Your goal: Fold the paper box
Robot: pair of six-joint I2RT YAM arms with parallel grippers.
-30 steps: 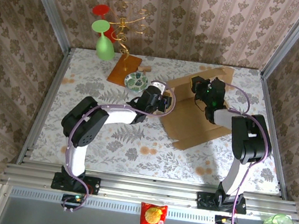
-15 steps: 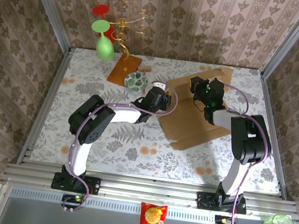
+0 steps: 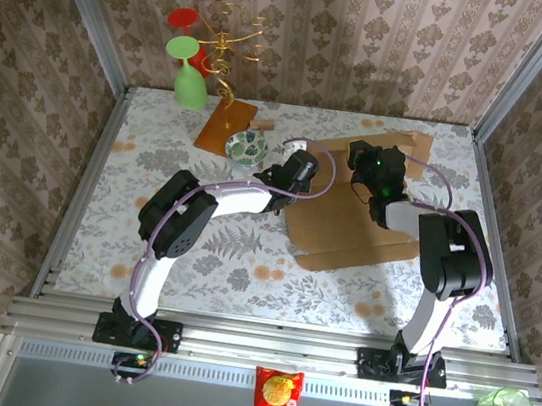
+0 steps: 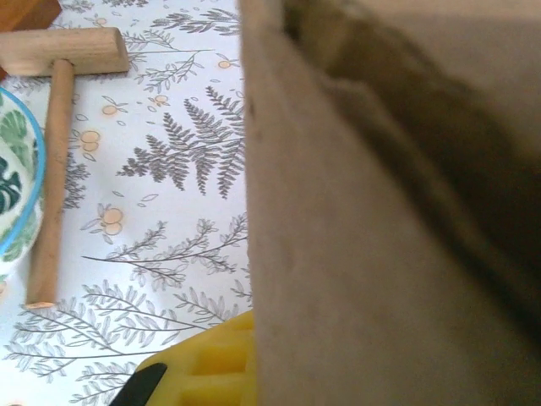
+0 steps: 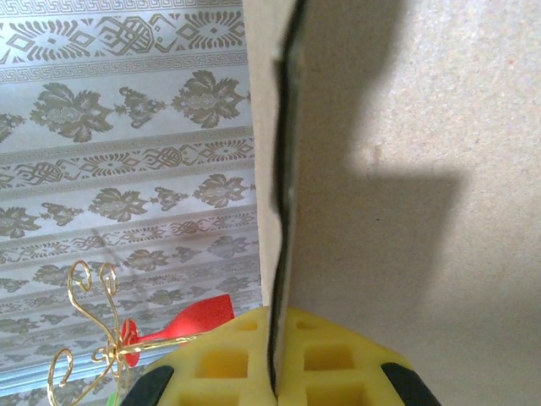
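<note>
Paper box (image 3: 348,229) edge inside right tool (image 5: 275,368)

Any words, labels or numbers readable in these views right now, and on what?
No text can be read.
The red snack packet: it carries print, but too small to read.
The paper box: plain brown, no print visible.
</note>
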